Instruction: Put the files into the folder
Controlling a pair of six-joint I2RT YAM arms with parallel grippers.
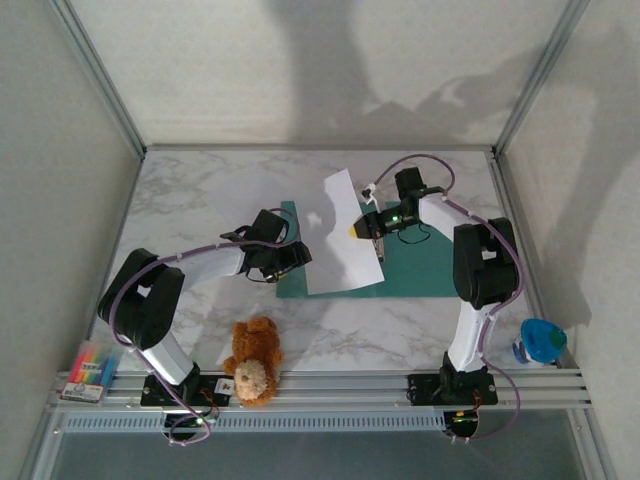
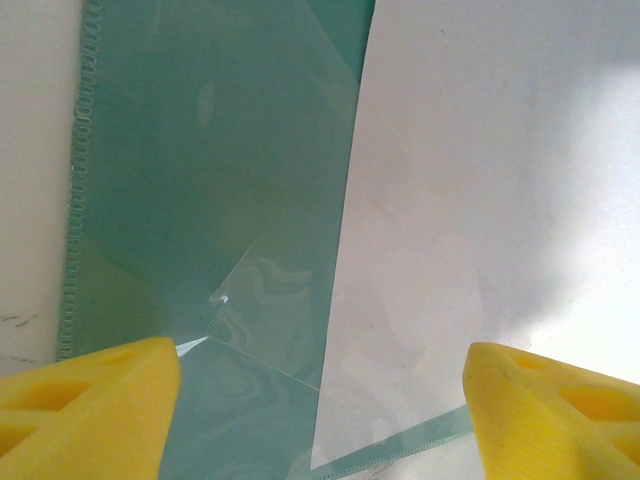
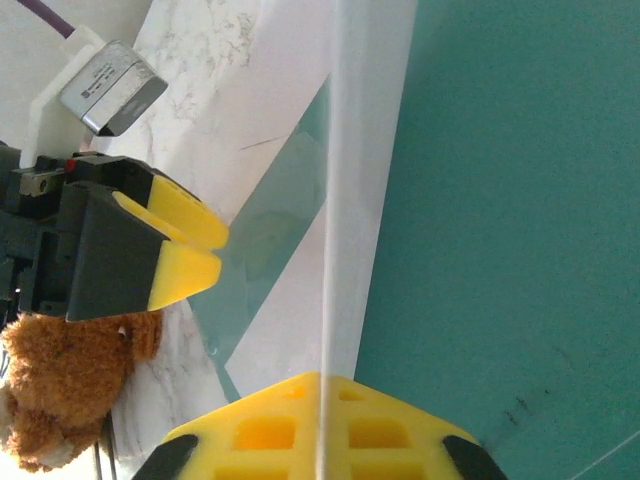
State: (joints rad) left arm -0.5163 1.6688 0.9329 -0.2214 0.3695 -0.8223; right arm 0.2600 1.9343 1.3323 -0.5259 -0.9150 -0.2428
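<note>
Top view, sheet: the white sheet (image 1: 345,235) lies slanted across the left part of the teal folder (image 1: 430,272), and its far corner hangs out over the marble table (image 1: 200,190).
Top view, right gripper: your right gripper (image 1: 362,228) is at the sheet's right edge, above the folder.
Top view, left gripper: your left gripper (image 1: 283,260) sits at the folder's left end, just beside the sheet.
Top view, surroundings: the teddy bear (image 1: 252,372), marker pack (image 1: 90,368) and blue bottle (image 1: 540,343) stand well apart from the folder and block nothing.
Left wrist view: the yellow fingers are spread and hold nothing. Below them are teal folder, what looks like a clear film layer with a curled corner, and the sheet's left edge.
Right wrist view: the fingers are pinched together on the sheet's edge, which runs edge-on away from them.
Step, as I judge it: you are feeding the sheet into the folder.
Do it well: square the sheet to the folder first, keep it low, and slide it slowly.
In the way: the slant itself, and that curled film corner, which could snag the sheet's leading edge.
</note>
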